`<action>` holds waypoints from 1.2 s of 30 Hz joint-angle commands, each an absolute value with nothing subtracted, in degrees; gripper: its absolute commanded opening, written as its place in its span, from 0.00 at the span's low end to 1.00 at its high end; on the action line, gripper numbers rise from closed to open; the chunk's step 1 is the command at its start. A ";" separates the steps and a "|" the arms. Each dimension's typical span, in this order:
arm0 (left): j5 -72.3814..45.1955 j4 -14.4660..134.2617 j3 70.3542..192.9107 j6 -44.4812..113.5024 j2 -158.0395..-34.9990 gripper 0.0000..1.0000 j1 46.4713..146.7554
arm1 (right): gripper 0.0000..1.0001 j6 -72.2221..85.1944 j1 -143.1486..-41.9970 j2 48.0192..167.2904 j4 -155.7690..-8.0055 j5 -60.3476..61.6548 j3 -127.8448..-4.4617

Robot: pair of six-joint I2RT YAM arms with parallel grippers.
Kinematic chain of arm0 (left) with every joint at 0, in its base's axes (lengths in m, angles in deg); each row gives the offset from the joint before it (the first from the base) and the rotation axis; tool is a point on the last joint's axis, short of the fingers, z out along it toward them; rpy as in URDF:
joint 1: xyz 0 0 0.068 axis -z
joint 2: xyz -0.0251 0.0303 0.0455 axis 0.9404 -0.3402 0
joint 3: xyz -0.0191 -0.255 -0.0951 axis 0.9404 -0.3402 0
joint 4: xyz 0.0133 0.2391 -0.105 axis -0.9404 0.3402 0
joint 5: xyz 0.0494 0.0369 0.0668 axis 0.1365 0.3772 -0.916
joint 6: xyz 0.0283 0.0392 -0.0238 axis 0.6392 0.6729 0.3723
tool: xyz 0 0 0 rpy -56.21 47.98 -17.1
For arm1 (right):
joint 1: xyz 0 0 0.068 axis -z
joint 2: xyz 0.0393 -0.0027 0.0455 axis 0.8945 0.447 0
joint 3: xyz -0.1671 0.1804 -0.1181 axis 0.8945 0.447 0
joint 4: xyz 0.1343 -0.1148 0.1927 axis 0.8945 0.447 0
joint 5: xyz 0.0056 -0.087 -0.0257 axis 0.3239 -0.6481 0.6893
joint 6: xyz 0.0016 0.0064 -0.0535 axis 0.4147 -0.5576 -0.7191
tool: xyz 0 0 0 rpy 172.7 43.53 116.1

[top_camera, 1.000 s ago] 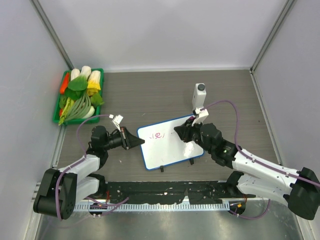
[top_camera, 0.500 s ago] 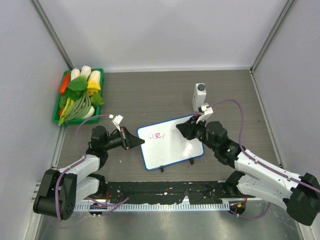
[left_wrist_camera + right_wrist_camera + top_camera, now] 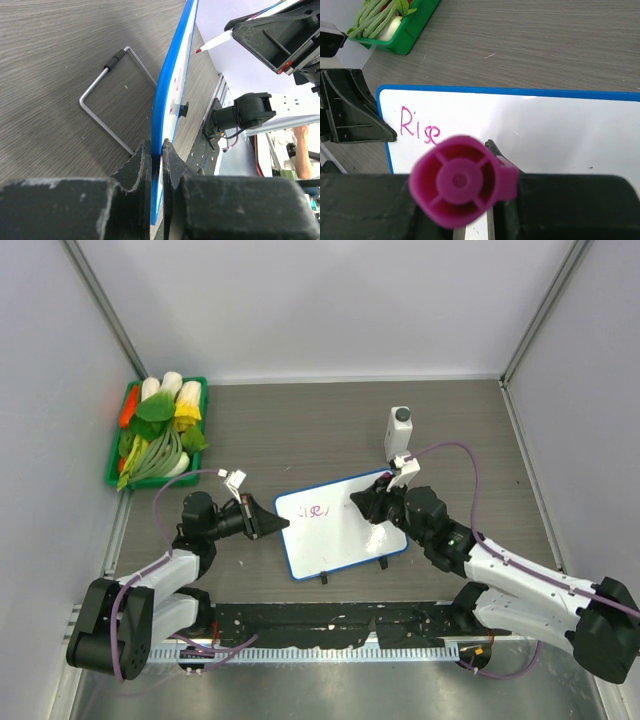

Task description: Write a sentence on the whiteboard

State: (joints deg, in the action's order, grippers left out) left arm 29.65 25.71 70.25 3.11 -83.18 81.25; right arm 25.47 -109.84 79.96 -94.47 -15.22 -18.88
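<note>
My right gripper (image 3: 364,506) has slid back left toward the sentence (image 3: 420,129) since half a second ago, clamped tight on the marker (image 3: 460,180). Only "Rise" reads, just past the marker's cap, which hides the tip. The whiteboard (image 3: 335,535) is under it, and my left gripper (image 3: 156,155) pinches its blue edge.

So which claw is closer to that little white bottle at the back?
Right. The right gripper hovers just in front of the bottle; the left gripper clamps the opposite edge of the whiteboard, farther away.

Left gripper (image 3: 281,526) and right gripper (image 3: 361,506) clamped (arms angled inward)
</note>
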 commanded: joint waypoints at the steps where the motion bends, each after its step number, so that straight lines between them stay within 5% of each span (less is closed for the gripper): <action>1: 27.37 25.62 69.92 5.75 -82.81 0.00 81.10 | 0.01 24.46 -109.94 80.89 -98.47 -15.34 -19.96; 36: 27.45 25.61 69.83 5.75 -82.64 0.00 81.27 | 0.01 24.72 -110.91 88.89 -102.52 -16.13 -23.30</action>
